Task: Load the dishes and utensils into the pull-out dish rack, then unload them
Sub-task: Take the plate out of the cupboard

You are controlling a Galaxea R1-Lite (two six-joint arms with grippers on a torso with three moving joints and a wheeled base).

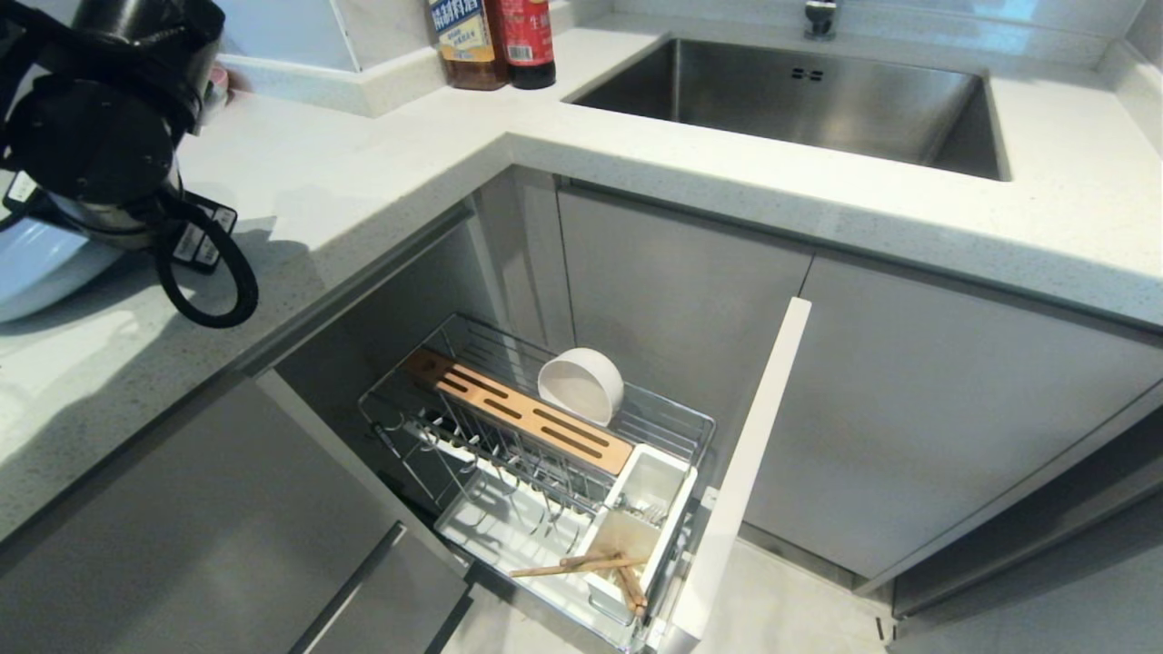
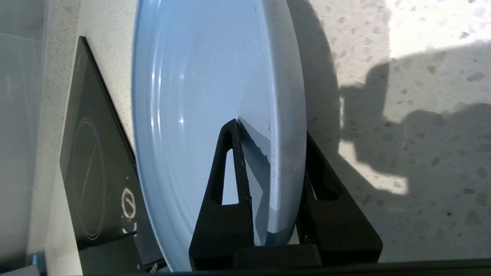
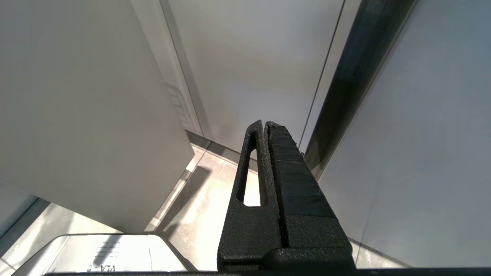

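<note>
The large pale blue plate [image 2: 199, 96] lies nearly flat over the speckled counter, and my left gripper [image 2: 270, 130] is shut on its rim, one finger on each face. In the head view only a slice of that plate [image 1: 36, 272] shows under the left arm [image 1: 100, 136] at the far left of the counter. The pull-out dish rack [image 1: 545, 454] stands open below. The cream-white bowl [image 1: 581, 383] leans on its side at the rack's back. The chopsticks [image 1: 591, 568] lie across the white cutlery holder [image 1: 636, 527]. My right gripper [image 3: 265, 124] is shut and empty, parked low beside cabinet fronts.
A black induction hob [image 2: 92, 172] lies beside the plate. Two sauce bottles [image 1: 495, 41] and the steel sink [image 1: 818, 100] sit along the counter's back. The rack's narrow white door front [image 1: 745, 472] juts out, and its wooden knife block [image 1: 518, 409] runs lengthwise.
</note>
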